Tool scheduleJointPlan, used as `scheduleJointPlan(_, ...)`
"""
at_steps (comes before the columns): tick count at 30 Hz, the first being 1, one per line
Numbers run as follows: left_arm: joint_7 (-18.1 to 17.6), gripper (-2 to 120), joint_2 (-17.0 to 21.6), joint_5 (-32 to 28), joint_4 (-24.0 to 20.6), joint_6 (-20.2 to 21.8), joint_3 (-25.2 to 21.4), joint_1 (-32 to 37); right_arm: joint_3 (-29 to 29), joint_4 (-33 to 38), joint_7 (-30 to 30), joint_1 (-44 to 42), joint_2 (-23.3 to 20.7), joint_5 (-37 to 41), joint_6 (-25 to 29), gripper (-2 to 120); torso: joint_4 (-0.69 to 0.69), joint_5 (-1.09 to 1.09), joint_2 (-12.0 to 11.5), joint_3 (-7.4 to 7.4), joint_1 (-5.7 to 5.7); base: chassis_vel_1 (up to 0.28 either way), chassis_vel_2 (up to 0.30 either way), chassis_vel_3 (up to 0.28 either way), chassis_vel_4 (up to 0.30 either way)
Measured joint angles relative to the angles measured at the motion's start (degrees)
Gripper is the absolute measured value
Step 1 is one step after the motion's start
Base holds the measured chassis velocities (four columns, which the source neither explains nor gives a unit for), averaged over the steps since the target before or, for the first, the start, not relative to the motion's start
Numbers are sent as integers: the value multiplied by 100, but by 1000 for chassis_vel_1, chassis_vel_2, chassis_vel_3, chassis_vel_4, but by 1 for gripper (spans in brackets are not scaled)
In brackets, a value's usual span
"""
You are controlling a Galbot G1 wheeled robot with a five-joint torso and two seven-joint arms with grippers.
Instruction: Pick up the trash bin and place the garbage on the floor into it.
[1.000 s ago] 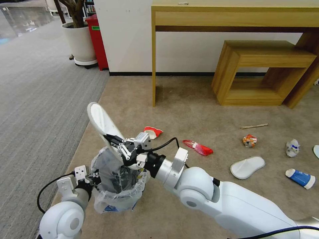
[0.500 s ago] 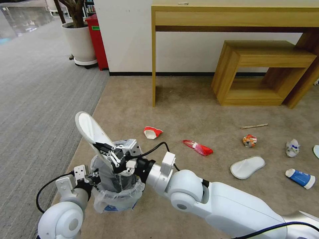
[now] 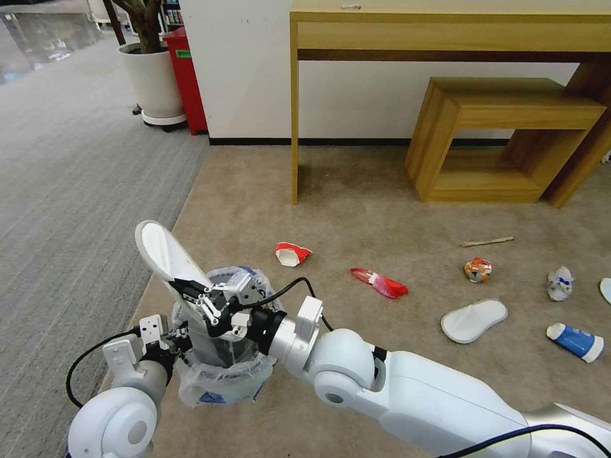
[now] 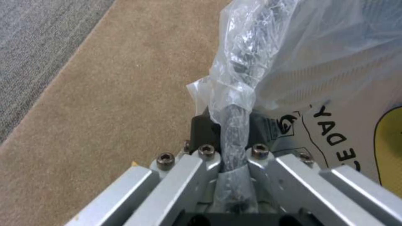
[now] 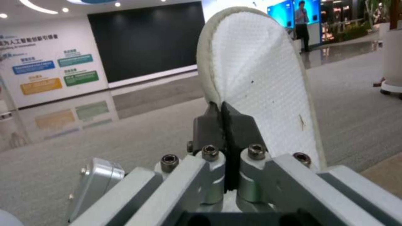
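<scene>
The trash bin, lined with crinkled clear plastic, hangs at the lower left of the head view. My left gripper is shut on its rim; the left wrist view shows the bagged rim pinched between the fingers. Above the bin's mouth my right gripper is shut on a white slipper, whose sole stands up tall in the right wrist view. More garbage lies on the tan carpet: a red-and-white cup, a red wrapper, an orange can, another slipper, crumpled paper, a blue-and-white cup and a wooden stick.
A wooden desk and a low wooden bench stand against the wall ahead. A white planter and a red box stand at the far left. Grey carpet runs along the left.
My right gripper has carried the white slipper left and down, closer over the bin's mouth. The left gripper and the bin have stayed put.
</scene>
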Motion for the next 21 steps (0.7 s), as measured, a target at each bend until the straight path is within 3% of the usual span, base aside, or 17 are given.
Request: scheduleJointPlan(21, -9, 0, 40, -70, -172, 0, -71, 63, -89, -321, -73, -100, 162, -283, 199, 0, 0, 1, 0, 0, 0, 0, 0, 0, 0)
